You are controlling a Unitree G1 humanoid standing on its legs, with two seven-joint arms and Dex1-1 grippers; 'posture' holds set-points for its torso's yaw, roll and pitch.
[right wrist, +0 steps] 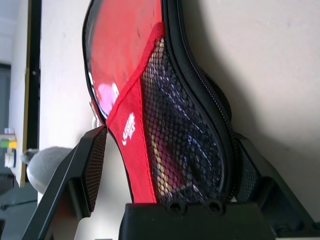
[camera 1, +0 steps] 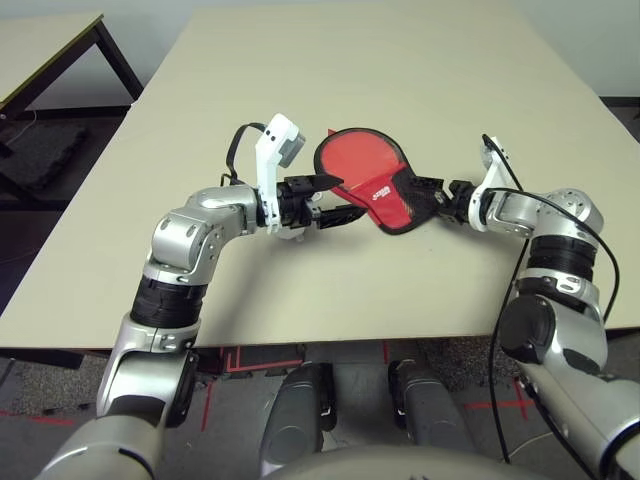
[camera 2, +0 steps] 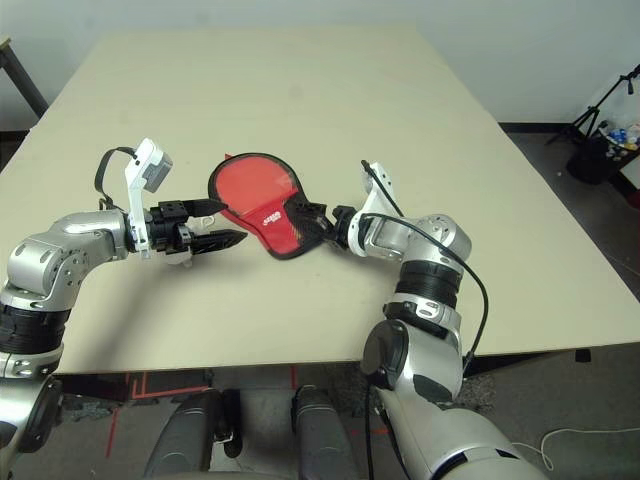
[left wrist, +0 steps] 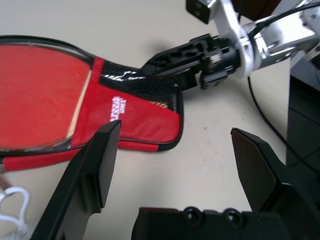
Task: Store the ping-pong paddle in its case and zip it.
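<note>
The case (camera 1: pixel 385 195) lies flat in the middle of the table (camera 1: pixel 400 80), with a red band carrying a white logo, black edging and a black mesh handle end. Inside its black rim shows the paddle's round red face (camera 1: pixel 355 160), and a sliver of light wood (left wrist: pixel 80 102) peeks out at the band. My left gripper (camera 1: pixel 332 198) is open beside the case's near left edge, its fingers (left wrist: pixel 102 165) apart above the table. My right gripper (right wrist: pixel 175 172) is open, with its jaws straddling the mesh handle end (right wrist: pixel 185 145). I cannot tell how far the zip is closed.
A small white cord (left wrist: pixel 10 200) lies by the case's edge. A second table (camera 1: pixel 50 50) stands at the back left. A tripod and clutter (camera 2: pixel 600 130) sit on the floor at the far right. The table's front edge (camera 1: pixel 300 335) is close below both arms.
</note>
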